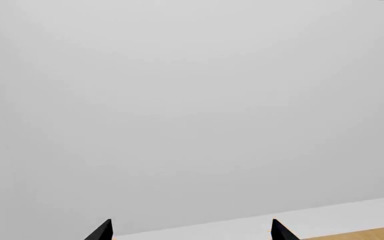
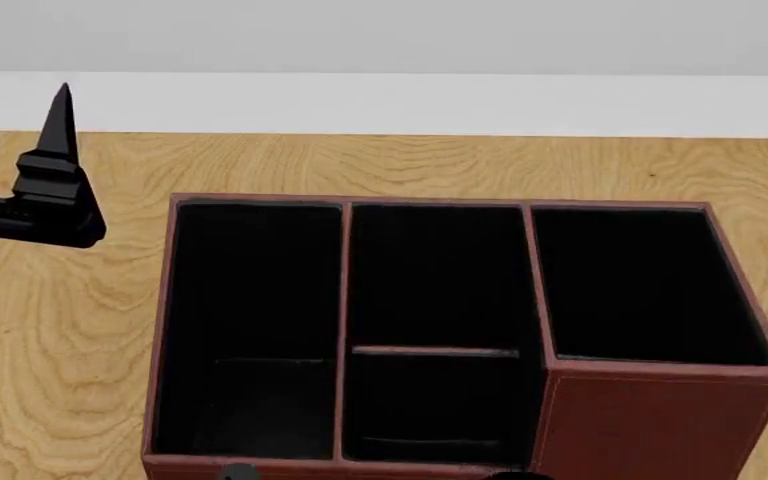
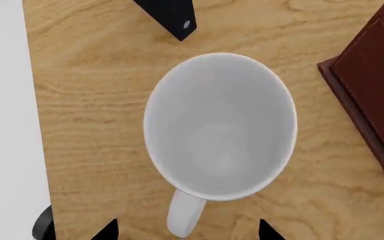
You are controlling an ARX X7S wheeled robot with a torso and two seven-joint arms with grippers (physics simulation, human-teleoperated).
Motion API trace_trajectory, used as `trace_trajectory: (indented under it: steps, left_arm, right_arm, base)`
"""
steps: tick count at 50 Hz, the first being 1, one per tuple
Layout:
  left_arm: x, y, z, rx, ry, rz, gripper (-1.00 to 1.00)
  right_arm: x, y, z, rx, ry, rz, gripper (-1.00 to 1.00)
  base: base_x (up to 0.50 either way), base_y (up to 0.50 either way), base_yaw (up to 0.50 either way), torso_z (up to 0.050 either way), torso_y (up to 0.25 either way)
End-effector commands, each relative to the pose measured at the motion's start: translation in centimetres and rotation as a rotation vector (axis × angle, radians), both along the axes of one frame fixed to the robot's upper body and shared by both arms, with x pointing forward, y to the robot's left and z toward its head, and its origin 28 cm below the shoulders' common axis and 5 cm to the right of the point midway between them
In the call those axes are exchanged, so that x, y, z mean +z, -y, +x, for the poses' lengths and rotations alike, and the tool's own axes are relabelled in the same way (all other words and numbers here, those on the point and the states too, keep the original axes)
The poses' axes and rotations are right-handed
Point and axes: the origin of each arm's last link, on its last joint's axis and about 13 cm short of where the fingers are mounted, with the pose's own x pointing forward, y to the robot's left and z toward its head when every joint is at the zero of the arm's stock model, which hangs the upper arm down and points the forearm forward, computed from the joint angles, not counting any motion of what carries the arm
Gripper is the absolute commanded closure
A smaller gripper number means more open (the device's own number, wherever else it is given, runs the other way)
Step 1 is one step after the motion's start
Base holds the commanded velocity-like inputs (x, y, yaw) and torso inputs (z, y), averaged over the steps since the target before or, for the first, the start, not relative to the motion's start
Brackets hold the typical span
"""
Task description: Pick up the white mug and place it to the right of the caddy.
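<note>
The white mug (image 3: 219, 127) stands upright on the wooden table, seen from above in the right wrist view, empty, its loop handle (image 3: 184, 215) pointing toward my right gripper (image 3: 188, 233). That gripper is open above the mug, its two black fingertips (image 3: 108, 231) spread either side of the handle and touching nothing. The reddish-brown caddy (image 2: 651, 420) fills the middle of the head view, its four black-lined compartments empty; its corner (image 3: 379, 75) shows beside the mug. My left gripper (image 1: 193, 233) is open and empty, raised left of the caddy (image 2: 61, 120). The mug is out of the head view.
A black angular object (image 3: 168, 15) lies on the table just beyond the mug. The table's edge (image 3: 35, 125) runs close to the mug on the side away from the caddy, with pale floor past it. A light wall (image 1: 192, 100) stands behind the table.
</note>
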Motion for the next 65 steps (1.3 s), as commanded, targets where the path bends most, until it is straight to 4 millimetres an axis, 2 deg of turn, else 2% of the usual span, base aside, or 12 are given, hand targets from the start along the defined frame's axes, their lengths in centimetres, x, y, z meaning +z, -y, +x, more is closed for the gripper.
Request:
trace_trajectory:
  steps: [1,17,49,50,65]
  left_arm:
    - [0.0,0.0,-0.1,-0.002,0.003,-0.002,-1.00]
    - [0.0,-0.2,-0.4,-0.004,0.007,-0.007,-1.00]
    - [0.0,-0.3,-0.5,-0.005,0.012,-0.006,-1.00]
    - [0.0,-0.3,-0.5,-0.005,0.012,-0.006,-1.00]
    - [0.3,-0.5,-0.8,0.014,0.028,-0.011,-1.00]
  right_arm:
    - [-0.9,-0.3,-0.1,0.007,-0.026,-0.015,-1.00]
    - [-2.7,-0.8,0.3,0.009,-0.068,-0.037,-1.00]
    - [-4.7,-1.0,0.6,0.009,-0.134,-0.061,-1.00]
    - [-4.7,-1.0,0.6,0.008,-0.134,-0.061,1.00]
    - [-3.9,-0.9,0.5,0.010,-0.107,-0.058,1.00]
  base:
    - [0.00,0.00,0.00,0.000,0.000]
    - [0.00,0.00,0.00,0.000,0.000]
    - [0.00,0.00,0.00,0.000,0.000]
    - [0.00,0.00,0.00,0.000,0.000]
    - [0.00,0.00,0.00,0.000,0.000]
